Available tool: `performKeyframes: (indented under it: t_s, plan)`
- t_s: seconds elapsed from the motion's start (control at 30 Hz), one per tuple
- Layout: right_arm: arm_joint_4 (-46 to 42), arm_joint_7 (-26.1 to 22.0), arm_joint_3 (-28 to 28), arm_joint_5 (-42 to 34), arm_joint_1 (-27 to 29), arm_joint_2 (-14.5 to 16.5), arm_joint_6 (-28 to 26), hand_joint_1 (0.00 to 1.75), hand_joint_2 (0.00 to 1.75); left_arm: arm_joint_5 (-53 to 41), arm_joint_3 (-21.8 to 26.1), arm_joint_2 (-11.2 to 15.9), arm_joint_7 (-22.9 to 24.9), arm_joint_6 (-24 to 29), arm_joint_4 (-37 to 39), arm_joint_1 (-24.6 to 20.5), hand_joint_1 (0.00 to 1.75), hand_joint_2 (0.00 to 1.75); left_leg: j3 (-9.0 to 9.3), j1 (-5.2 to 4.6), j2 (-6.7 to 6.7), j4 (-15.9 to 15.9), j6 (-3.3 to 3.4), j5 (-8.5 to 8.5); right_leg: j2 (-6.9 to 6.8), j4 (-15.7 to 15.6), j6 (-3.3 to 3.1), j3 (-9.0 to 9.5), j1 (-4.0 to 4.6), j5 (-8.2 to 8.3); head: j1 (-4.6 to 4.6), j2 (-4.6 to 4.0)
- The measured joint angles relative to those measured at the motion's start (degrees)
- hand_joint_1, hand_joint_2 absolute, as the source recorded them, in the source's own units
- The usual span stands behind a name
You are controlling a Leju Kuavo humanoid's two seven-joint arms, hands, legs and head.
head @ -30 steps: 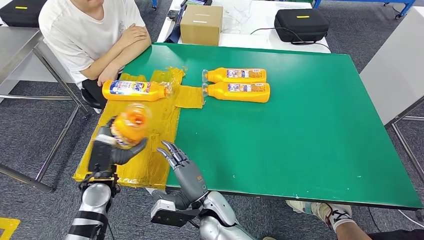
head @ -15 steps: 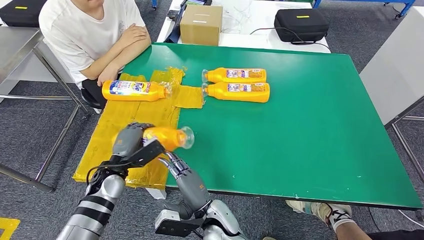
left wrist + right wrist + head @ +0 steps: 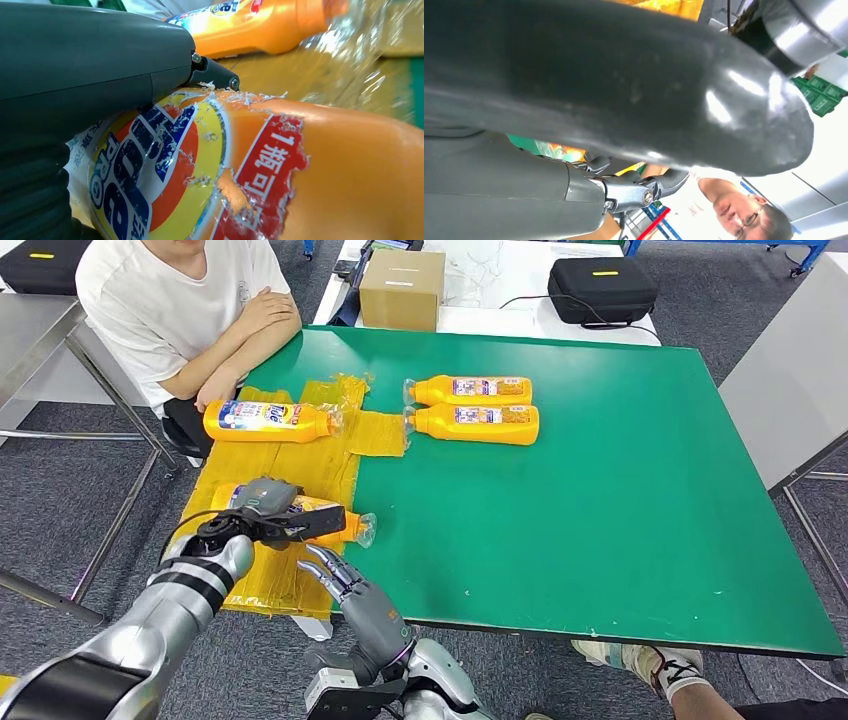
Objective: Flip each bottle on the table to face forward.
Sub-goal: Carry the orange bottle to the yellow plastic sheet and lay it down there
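My left hand [image 3: 268, 512] grips an orange bottle [image 3: 340, 523] lying on its side on the yellow plastic sheet [image 3: 300, 470], clear cap toward the green table [image 3: 620, 490]. In the left wrist view the bottle's colourful front label [image 3: 165, 170] faces up under my thumb [image 3: 100, 65]. My right hand [image 3: 348, 585] hovers above the table's near edge, fingers apart and holding nothing. Another orange bottle [image 3: 268, 421] lies label up at the sheet's far end. Two more orange bottles [image 3: 470, 391] [image 3: 474, 424] lie side by side on the green top.
A person in a white shirt [image 3: 170, 300] sits at the table's far left corner, arms folded. A cardboard box [image 3: 403, 288] and a black case [image 3: 602, 288] stand on the white table behind. The green top's right half is bare.
My left hand has turned the bottle from upright in the air to lying flat and has lowered it onto the yellow sheet. The right hand has shifted slightly.
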Motion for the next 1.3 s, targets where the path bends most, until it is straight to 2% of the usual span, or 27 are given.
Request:
performKeyframes:
  t_s: [0.13,0.33,0.43,0.47,0.53,0.6,0.63,0.67,0.7,0.9,1.0,1.13,1.3]
  plan:
    - [0.0,-0.1,0.1,-0.3,-0.2,0.1,0.2,0.00,0.00,-0.7,-1.7,-0.1,1.4,-1.3,3.5,-2.5,1.75,1.75,-0.01,0.00,0.00,0.0,0.00,0.00,0.00,0.0,0.00,0.00,-0.01,0.00,-0.01,0.00]
    - [0.0,-0.1,0.1,-0.7,-0.3,0.1,0.2,0.00,0.00,-0.8,-2.8,-0.3,1.7,-1.3,5.8,-3.9,1.75,1.75,0.00,-0.01,0.00,0.0,0.00,0.00,0.00,0.0,0.00,0.01,-0.01,0.00,-0.01,0.00]
    - [0.0,-0.2,0.2,-0.8,-0.3,0.1,0.3,0.00,0.00,-0.4,-3.0,-0.3,1.9,-1.5,6.4,-4.2,1.60,1.75,0.00,-0.01,0.00,0.0,0.00,0.00,0.00,0.0,0.00,0.01,-0.01,0.00,-0.01,0.00]
    - [0.0,-0.3,0.2,-0.9,-0.3,0.2,0.5,0.00,0.00,0.0,-2.9,-0.4,2.2,-1.8,6.7,-4.4,1.48,1.75,0.01,0.00,0.00,0.0,0.00,0.00,0.00,0.0,0.00,0.01,0.00,0.00,-0.01,0.00]
    - [0.0,-0.7,0.4,-1.1,-0.4,0.2,0.9,0.00,0.00,1.1,-2.7,-0.6,3.0,-3.0,7.3,-4.9,1.11,1.75,0.00,0.00,0.00,0.0,0.00,0.00,0.00,0.0,0.00,0.01,0.00,0.00,-0.01,0.00]
    - [0.2,-1.1,0.7,-1.4,-0.7,0.3,1.1,0.00,0.00,1.5,-2.5,-0.8,3.8,-4.8,8.1,-5.7,0.53,1.75,0.00,0.00,0.00,0.0,0.00,0.00,0.00,0.0,0.00,0.01,0.00,0.00,-0.01,0.00]
    - [0.3,-1.3,0.8,-1.6,-0.8,0.3,1.2,0.00,0.00,1.5,-2.5,-0.9,4.1,-6.0,8.5,-6.2,0.31,1.75,0.00,0.00,0.00,0.0,0.00,0.00,0.00,0.0,0.00,0.01,0.00,0.00,-0.01,0.00]
    - [0.5,-1.5,1.0,-1.9,-1.0,0.4,1.2,0.00,0.00,1.3,-2.5,-0.9,4.1,-7.4,8.9,-6.7,0.11,1.75,0.00,0.00,0.00,0.0,0.00,0.00,0.00,0.0,0.00,0.02,0.00,0.00,0.00,0.00]
    - [0.6,-1.7,1.1,-2.3,-1.2,0.5,1.2,0.00,0.00,1.1,-2.5,-1.0,3.8,-8.9,9.3,-7.1,0.00,1.75,0.00,0.00,0.00,0.0,0.00,0.00,0.00,0.0,0.00,0.02,-0.01,0.00,0.00,0.00]
    - [2.2,-4.1,1.3,-5.6,-2.1,0.9,1.7,0.00,0.00,4.7,-2.0,-0.9,-1.6,-20.8,11.3,-9.6,0.00,1.75,0.01,0.00,-0.04,0.0,0.00,0.00,-0.02,0.0,0.00,0.07,-0.01,0.00,-0.01,0.00]
    - [3.5,-5.4,1.4,-7.1,-2.5,1.2,2.3,0.00,0.00,8.9,-0.5,-0.4,-4.8,-24.7,11.8,-10.5,0.00,1.75,0.02,0.00,-0.04,0.0,-0.01,0.01,-0.02,0.0,0.00,0.07,-0.01,0.00,0.00,0.00]
    - [4.9,-6.6,1.7,-9.0,-3.1,1.5,2.6,0.00,0.00,16.9,3.3,0.3,-9.0,-27.2,12.2,-10.8,0.00,1.75,0.02,0.00,-0.03,0.0,-0.03,0.03,-0.02,0.1,0.00,0.07,-0.01,0.00,0.00,0.00]
    - [6.0,-7.0,2.9,-10.5,-3.6,1.6,2.7,0.00,0.00,24.4,8.0,1.4,-12.4,-26.8,12.3,-10.6,0.00,1.75,0.01,0.00,-0.02,0.0,-0.03,0.03,-0.01,0.1,0.00,0.05,-0.01,0.00,-0.01,0.00]
